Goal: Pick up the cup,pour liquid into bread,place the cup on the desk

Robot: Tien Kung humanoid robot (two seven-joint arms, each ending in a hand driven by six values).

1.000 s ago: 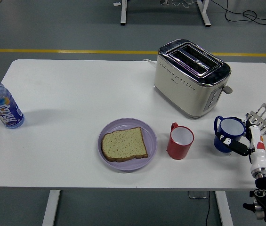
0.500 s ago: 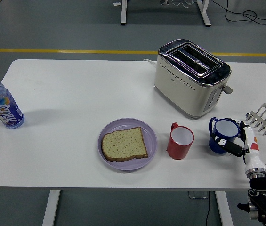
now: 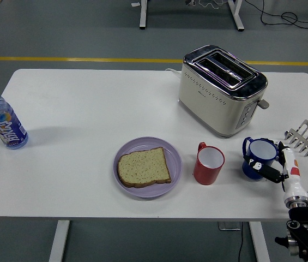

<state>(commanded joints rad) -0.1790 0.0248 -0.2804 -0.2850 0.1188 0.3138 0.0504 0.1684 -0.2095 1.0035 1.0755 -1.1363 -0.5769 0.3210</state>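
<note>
Bottle: I see a blue-capped water bottle [image 3: 2,120] standing upright at the far left of the white table [image 3: 88,98], the thing farthest from my working hand.

Plate: a lilac plate [image 3: 148,166] sits near the table's front edge, well left of the hand.

Bread: one slice of bread [image 3: 143,167] lies flat on that plate, inside the rim.

Red cup: a red cup [image 3: 208,163] stands upright just right of the plate, its handle turned to the far left. It sits between the plate and the hand and nothing touches it.

Toaster: a cream and chrome toaster [image 3: 221,89] stands beyond the red cup, further back and to the left of the hand, both slots up.

Blue cup: a blue cup [image 3: 258,157] with a white inside stands on the table directly against the hand, handle toward the far left.

Right hand: my right hand [image 3: 276,164] comes in from the lower right corner. Its dark fingers [image 3: 267,170] are wrapped on the blue cup's near right side, so I read it as gripping that cup.

Rack: a small metal toast rack [image 3: 305,137] sits just beyond the hand, by the right edge.

Left hand: out of my view.
</note>
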